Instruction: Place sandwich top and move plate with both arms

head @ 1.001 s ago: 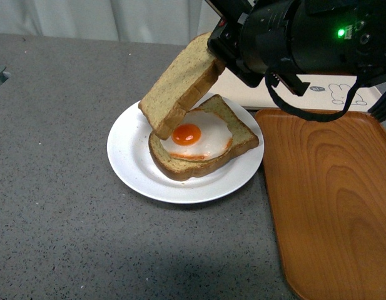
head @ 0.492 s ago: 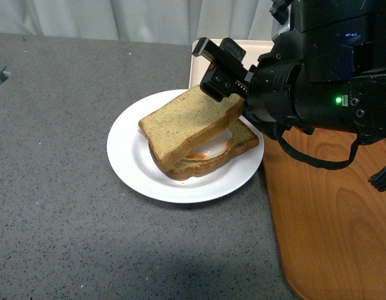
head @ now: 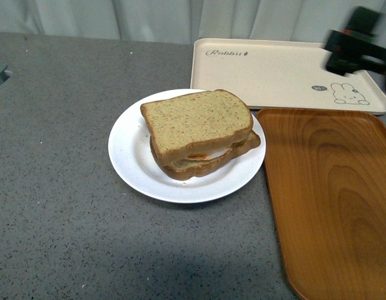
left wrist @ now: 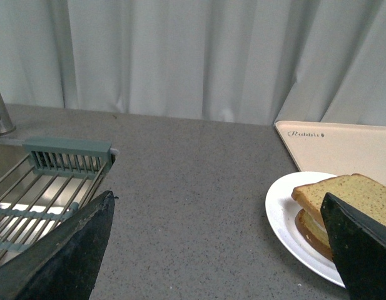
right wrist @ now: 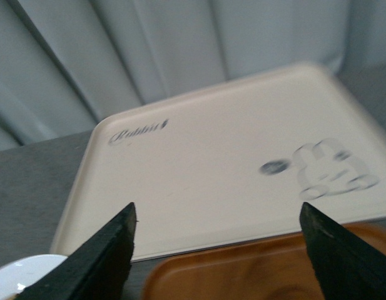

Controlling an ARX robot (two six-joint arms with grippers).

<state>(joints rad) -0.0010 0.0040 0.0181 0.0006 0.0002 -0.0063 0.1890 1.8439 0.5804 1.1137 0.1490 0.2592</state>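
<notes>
The sandwich top, a plain tan speckled slice, lies flat on the lower slice, with a little egg showing at the edge, on the white plate. My right gripper is a blurred black shape over the rabbit-print tray at the far right, open and empty, well away from the sandwich. In the right wrist view it hangs open over both trays. My left gripper is open and empty above the counter. The plate and sandwich top lie just by one finger.
A cream rabbit-print tray lies behind the plate. An orange-brown wooden tray lies to the plate's right, close to its rim. A sink with a grey-green rack is at the counter's left. Curtains hang behind.
My right gripper let go of the bread slice, which now lies flat on the egg slice. The right arm drew back to the far right, over the rabbit tray.
</notes>
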